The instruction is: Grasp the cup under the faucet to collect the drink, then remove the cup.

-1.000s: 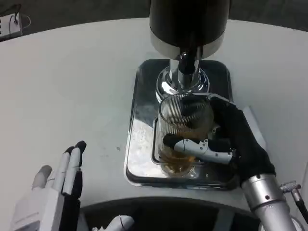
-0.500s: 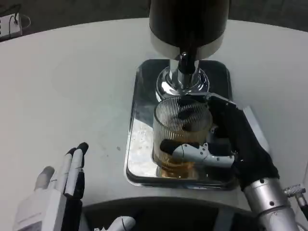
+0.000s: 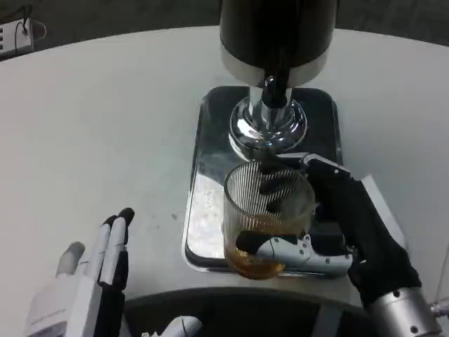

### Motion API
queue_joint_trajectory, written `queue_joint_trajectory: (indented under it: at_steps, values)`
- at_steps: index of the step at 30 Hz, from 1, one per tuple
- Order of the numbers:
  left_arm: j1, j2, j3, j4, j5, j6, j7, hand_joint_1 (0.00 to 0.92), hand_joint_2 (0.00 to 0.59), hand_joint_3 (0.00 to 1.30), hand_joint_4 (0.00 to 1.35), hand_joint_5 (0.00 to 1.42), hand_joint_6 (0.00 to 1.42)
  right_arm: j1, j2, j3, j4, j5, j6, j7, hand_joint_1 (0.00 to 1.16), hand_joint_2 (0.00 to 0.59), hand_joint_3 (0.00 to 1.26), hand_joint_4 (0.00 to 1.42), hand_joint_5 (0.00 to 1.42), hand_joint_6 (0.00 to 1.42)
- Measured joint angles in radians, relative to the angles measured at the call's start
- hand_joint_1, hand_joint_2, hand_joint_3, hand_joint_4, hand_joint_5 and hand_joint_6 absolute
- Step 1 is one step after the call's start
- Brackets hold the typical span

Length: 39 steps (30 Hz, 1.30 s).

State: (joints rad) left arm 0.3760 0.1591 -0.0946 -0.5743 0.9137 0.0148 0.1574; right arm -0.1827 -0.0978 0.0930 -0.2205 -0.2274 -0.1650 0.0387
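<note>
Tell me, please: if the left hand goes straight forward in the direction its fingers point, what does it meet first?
The left hand points up the bare white table, left of the metal tray. The way looks free; depth is uncertain.

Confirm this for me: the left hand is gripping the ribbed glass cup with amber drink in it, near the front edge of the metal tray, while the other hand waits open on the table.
Wrong hand. The head view shows the right hand gripping the ribbed glass cup with amber drink in it, near the front edge of the metal tray. The left hand is the one waiting open over the table.
</note>
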Motion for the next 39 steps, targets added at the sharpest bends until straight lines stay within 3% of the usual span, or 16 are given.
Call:
queue_joint_trajectory:
  at_steps: [5,10,19,27,39]
  values:
    - [-0.007,0.006,-0.007,-0.004,0.040,-0.002,0.000,0.000,0.096,0.00,0.00,0.07,0.00,0.091,-0.032,-0.013,-0.112,0.047,0.000,0.042,1.16,0.065,0.89,1.06,1.24,1.42]
    - [-0.015,0.009,-0.022,-0.030,0.079,-0.002,-0.005,0.000,0.085,0.00,0.00,0.06,0.00,0.145,-0.066,-0.053,-0.221,0.100,0.003,0.076,1.16,0.067,0.89,1.04,1.24,1.42]
    - [-0.006,0.021,-0.038,-0.111,0.122,-0.006,-0.044,0.000,0.064,0.00,0.00,0.03,0.00,0.188,-0.119,-0.102,-0.321,0.158,0.015,0.145,1.16,0.073,0.89,1.04,1.24,1.42]
    - [0.075,0.045,-0.040,-0.230,0.208,-0.038,-0.100,0.000,0.056,0.00,0.00,0.02,0.00,0.245,-0.184,-0.162,-0.397,0.188,0.013,0.198,1.16,0.074,0.89,1.04,1.24,1.42]
    - [0.163,0.040,-0.047,-0.340,0.280,-0.118,-0.170,0.000,0.049,0.00,0.00,0.00,0.00,0.283,-0.189,-0.197,-0.508,0.241,0.015,0.214,1.16,0.081,0.89,1.03,1.24,1.42]
